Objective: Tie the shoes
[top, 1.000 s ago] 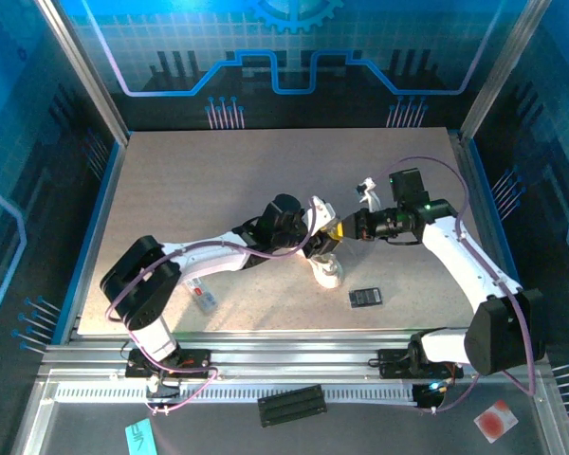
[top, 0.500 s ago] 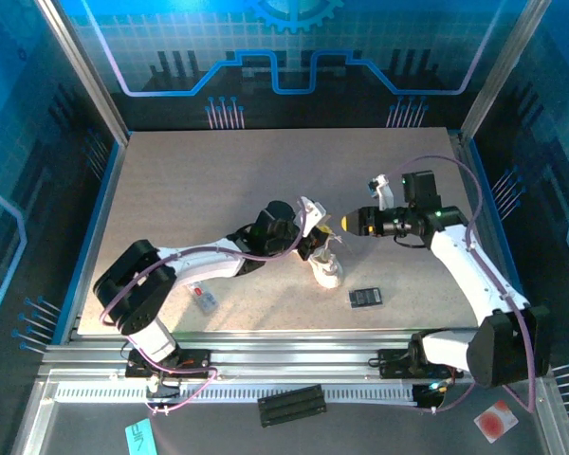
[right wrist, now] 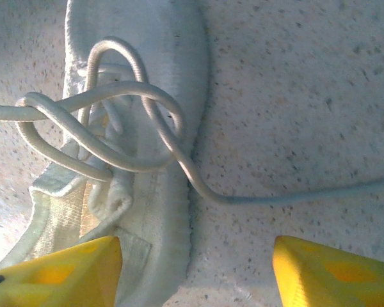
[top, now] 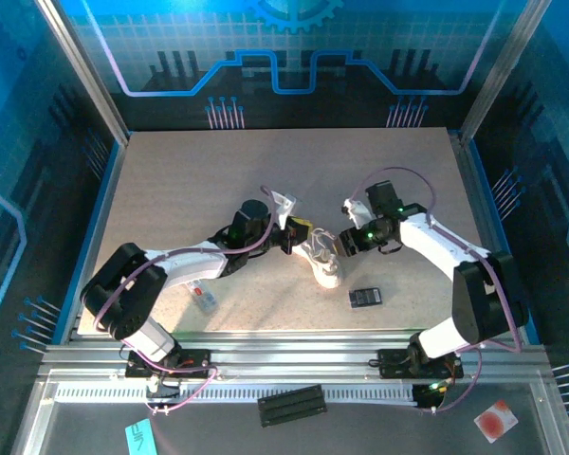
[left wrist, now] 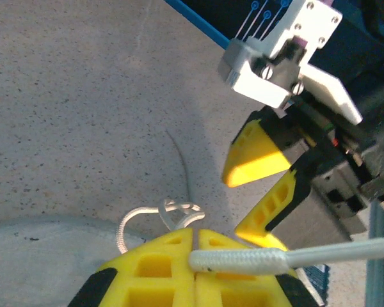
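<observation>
- Top external view: small white sneaker (top: 324, 268) flat on the speckled table (top: 171, 190), right of centre and toward the near edge, flanked by both grippers.
- Same view: left gripper (top: 300, 233) just beside the sneaker's far-left end; right gripper (top: 342, 243) just beside its far-right side; the two tips near each other but apart.
- Same view: small flat black rectangle (top: 365, 297) on the table near the sneaker, to its right; small white tag (top: 205, 300) well apart to the left, beside the left arm.
- Left wrist view: yellow fingers (left wrist: 153, 268) of the left gripper clenched together, pinching the thin white lace (left wrist: 243, 259) near its end, with the stiff tip projecting rightward past them.
- Same view: a small loop of lace just above the clenched fingers; pale sneaker fabric at lower left; opposite, the right gripper with its yellow fingers spread and nothing between them.
- Right wrist view: right gripper released, yellow fingertips (right wrist: 57, 268) wide apart in the bottom corners, grasping nothing; one over the sneaker's side, the other over bare table.
- Same view: lace crossed in loose overlapping loops on top of the sneaker; one strand leading off the left edge, another trailing over the sole onto the table to the right.
</observation>
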